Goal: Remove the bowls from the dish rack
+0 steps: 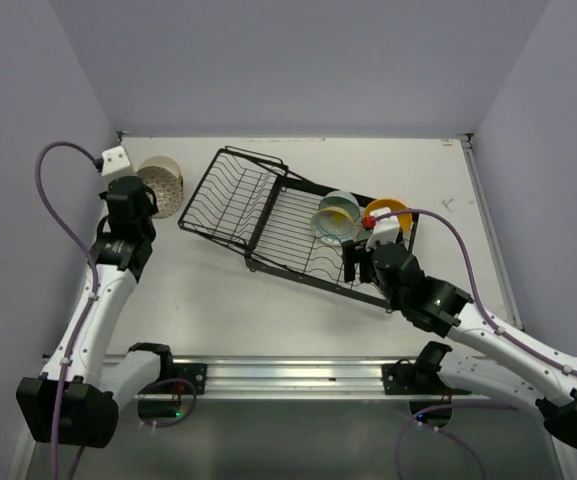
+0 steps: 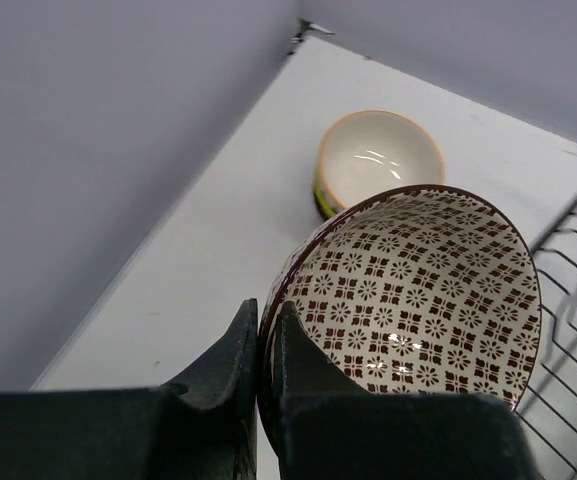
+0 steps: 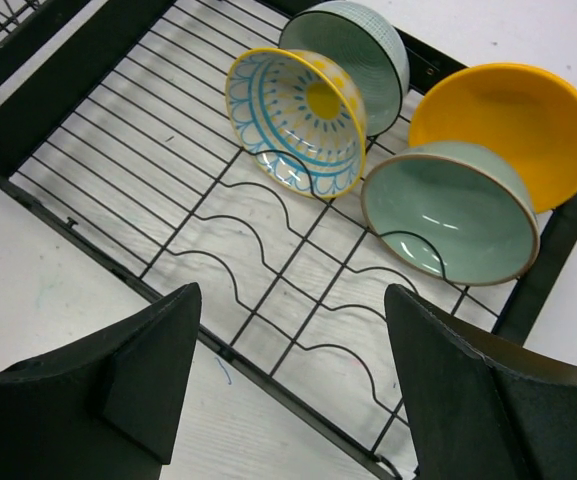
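Left gripper is clenched on the rim of the brown-patterned bowl, cream with a dark floral lattice, at the table's 10 o'clock corner. Right gripper hangs released over the dish rack; 4 bowls lean at its 3 o'clock end.

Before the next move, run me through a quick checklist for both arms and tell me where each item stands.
1. Left tool shut on the rim of the brown-patterned bowl: ok.
2. Bare table beside the cream bowl for setting it down: ok.
3. Patterned bowl lifted off the table: ok.
4. Right tool open: ok.
5. Right tool lined up on a bowl: not ok. It hovers over bare wires, short of the pale teal bowl.
6. Dish rack unloaded: not ok. The pale teal bowl, orange bowl, blue-and-yellow bowl and green bowl stand in it.
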Robot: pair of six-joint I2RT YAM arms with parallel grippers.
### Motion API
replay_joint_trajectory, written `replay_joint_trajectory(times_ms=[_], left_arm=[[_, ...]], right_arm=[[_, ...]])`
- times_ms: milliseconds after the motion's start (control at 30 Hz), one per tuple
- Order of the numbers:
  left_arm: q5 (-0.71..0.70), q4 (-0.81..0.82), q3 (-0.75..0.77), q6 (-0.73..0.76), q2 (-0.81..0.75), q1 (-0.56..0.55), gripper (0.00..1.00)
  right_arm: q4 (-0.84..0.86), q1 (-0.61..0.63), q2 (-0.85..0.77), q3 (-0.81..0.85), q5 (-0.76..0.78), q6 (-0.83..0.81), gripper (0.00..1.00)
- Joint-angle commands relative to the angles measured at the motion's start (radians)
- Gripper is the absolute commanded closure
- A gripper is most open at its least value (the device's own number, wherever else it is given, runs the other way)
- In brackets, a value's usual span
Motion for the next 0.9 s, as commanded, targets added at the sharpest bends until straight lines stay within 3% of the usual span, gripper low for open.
replay_joint_trajectory(times_ms=[0, 333, 867], left_arm=[[-0.045, 0.048, 0.007, -0.141, 0.022, 0.160, 1.00], [0.290, -0.012, 0.071, -0.217, 0.328, 0.396, 1.00], [0.469, 0.028, 0.090, -0.210, 0.525, 0.439, 0.99]], right_arm=[[0.008, -0.005, -0.041, -0.015, 0.062, -0.003, 0.22], [0.042, -0.007, -0.047, -0.047, 0.043, 0.005, 0.20], [0.040, -0.007, -0.053, -0.051, 0.039, 0.005, 0.19]])
